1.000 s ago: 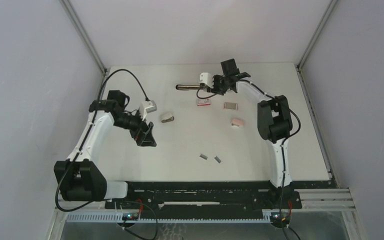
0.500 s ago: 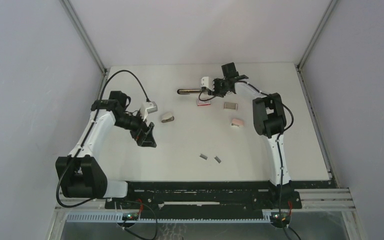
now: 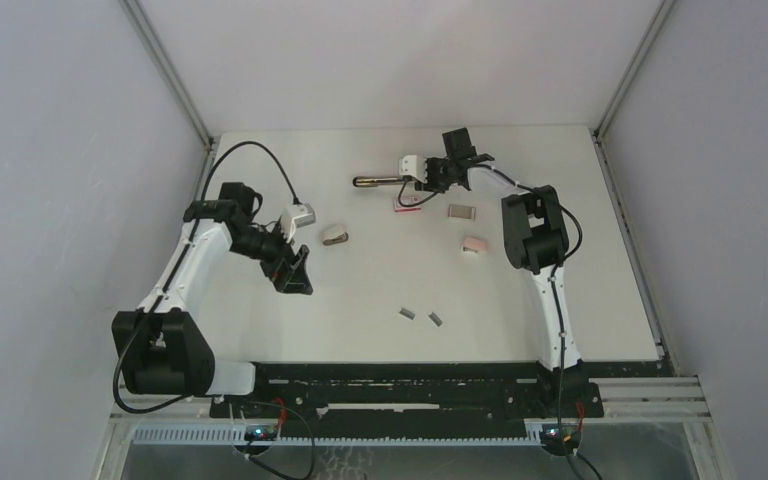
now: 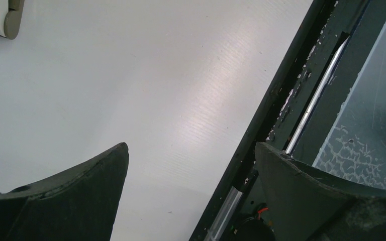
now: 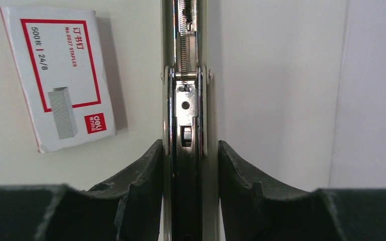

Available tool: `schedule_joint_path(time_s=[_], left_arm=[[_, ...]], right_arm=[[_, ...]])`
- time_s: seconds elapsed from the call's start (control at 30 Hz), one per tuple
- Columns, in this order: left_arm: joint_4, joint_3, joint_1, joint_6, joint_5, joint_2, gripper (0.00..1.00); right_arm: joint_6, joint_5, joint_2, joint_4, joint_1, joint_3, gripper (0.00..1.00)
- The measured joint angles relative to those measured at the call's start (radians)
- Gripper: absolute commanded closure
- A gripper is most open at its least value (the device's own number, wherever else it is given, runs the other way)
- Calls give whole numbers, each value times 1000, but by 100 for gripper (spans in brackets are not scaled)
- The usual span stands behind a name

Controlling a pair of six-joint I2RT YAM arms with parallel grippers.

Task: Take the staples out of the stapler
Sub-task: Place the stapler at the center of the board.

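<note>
- The right jaws are clamping the stapler (image 5: 186, 115) by its narrow metal body, one on each side, just beyond the red-and-white staple box (image 5: 55, 75) at the far part of the counter (image 3: 360, 290).
- The stapler's slim rail is reaching out to the left past the box. A spring is showing in its open channel, and I cannot tell whether any strip is sitting in there.
- Two short grey staples (image 3: 406, 313) are lying loose on the counter, well to the near side of the box, near each other but not touching.
- The left jaws are standing wide open with nothing between them, hanging over bare counter well to the left and near side of the box, near a small stapler (image 3: 335, 235).
- The staples are probably handling as very light, thin and slippery, with a strip likely snapping if pinched hard, so sliding or tipping them out looks gentler than gripping them.
- The stapler itself is looking stiff and smooth. Taking it mid-body, as here, seems right, since a hold at its tip is likely to let it twist.
</note>
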State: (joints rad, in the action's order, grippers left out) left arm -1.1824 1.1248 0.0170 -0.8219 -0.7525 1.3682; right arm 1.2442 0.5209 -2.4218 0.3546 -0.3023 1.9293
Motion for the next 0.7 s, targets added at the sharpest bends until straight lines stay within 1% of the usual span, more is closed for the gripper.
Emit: schedule_joint_path(time_s=[0.17, 0.3, 0.57, 0.7], left_arm=[[7, 0, 0, 2, 13, 0, 0], [11, 0, 0, 3, 17, 0, 0], [15, 0, 0, 10, 18, 0, 0], [20, 0, 0, 10, 21, -1, 0]], right_arm=[[5, 4, -8, -19, 2, 5, 63], [11, 4, -11, -24, 2, 6, 58], [27, 7, -17, -40, 2, 11, 50], [29, 7, -18, -45, 2, 13, 49]])
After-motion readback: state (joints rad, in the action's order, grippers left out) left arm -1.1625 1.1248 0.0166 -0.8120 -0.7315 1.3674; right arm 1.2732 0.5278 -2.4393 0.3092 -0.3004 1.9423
